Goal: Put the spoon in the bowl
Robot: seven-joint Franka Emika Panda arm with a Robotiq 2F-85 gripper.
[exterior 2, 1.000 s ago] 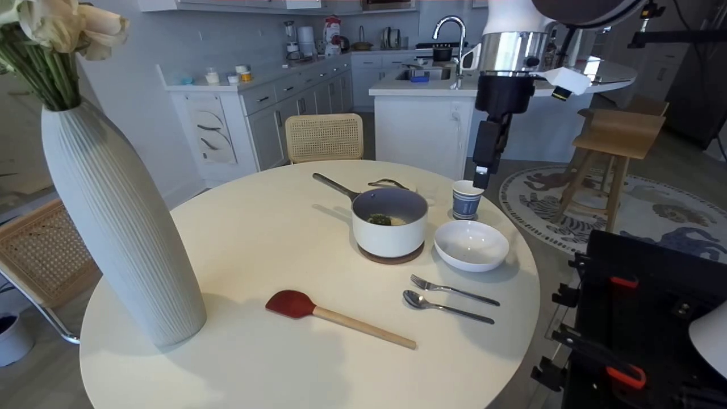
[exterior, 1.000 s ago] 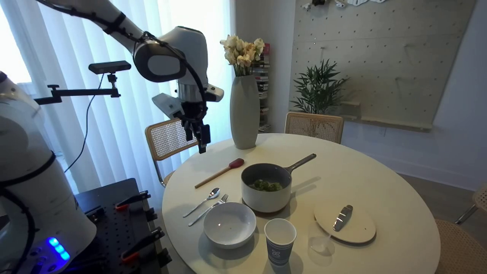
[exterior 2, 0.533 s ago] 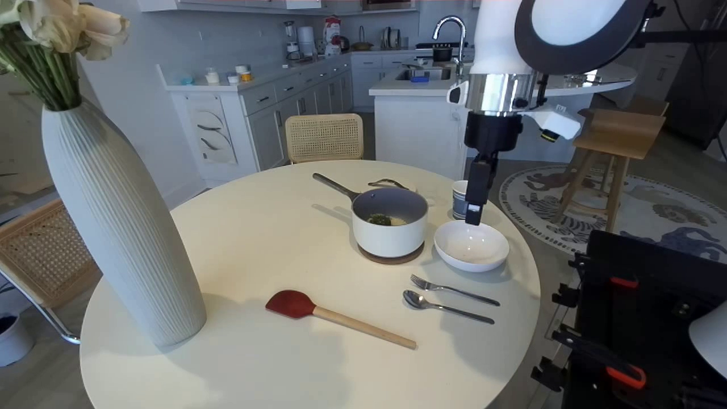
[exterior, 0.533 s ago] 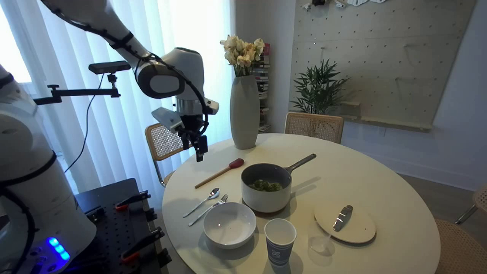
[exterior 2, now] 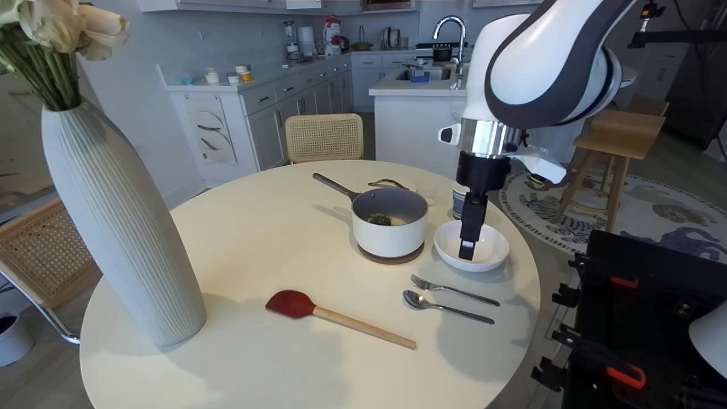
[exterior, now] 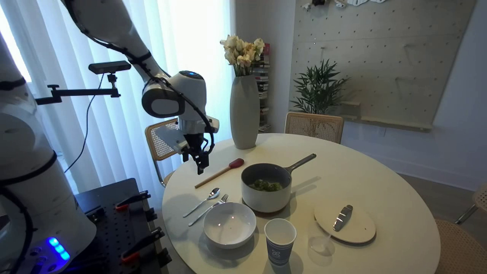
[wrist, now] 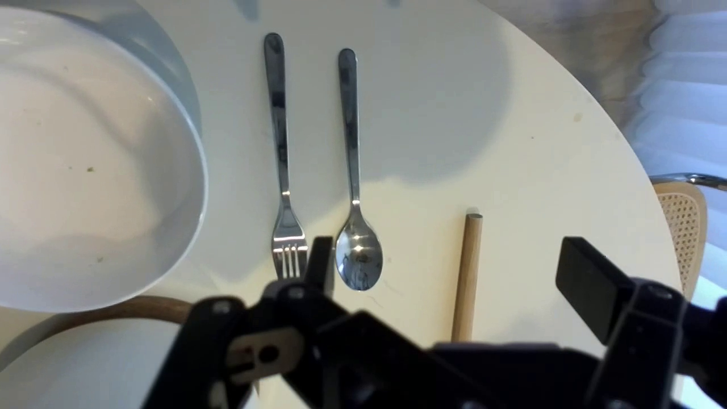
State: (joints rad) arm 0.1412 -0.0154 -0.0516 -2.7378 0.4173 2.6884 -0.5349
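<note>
The silver spoon (exterior: 206, 200) lies flat on the table beside a fork in both exterior views (exterior 2: 417, 300). The wrist view also shows the whole spoon (wrist: 359, 255). The shallow white bowl (exterior: 229, 222) stands on the fork's other side; it also shows in an exterior view (exterior 2: 493, 250) and, cut off, in the wrist view (wrist: 96, 165). My gripper (wrist: 454, 264) is open and empty, above the table. In the wrist view one fingertip appears between the fork tines and the spoon head, the other far right past the wooden handle. It points down in both exterior views (exterior: 194, 163) (exterior 2: 467, 250).
The fork (wrist: 278, 125) lies close beside the spoon. A red-headed spatula (exterior: 218, 176) lies on the spoon's other side. A pot (exterior: 266, 198) holding green food, a paper cup (exterior: 279, 249), a clear glass (exterior: 320, 245), a plate (exterior: 361, 230) and a tall vase (exterior: 245, 114) stand around.
My gripper has come down steadily towards the table, staying open. In an exterior view it now overlaps the bowl instead of the cup. The spoon, fork and bowl have not moved.
</note>
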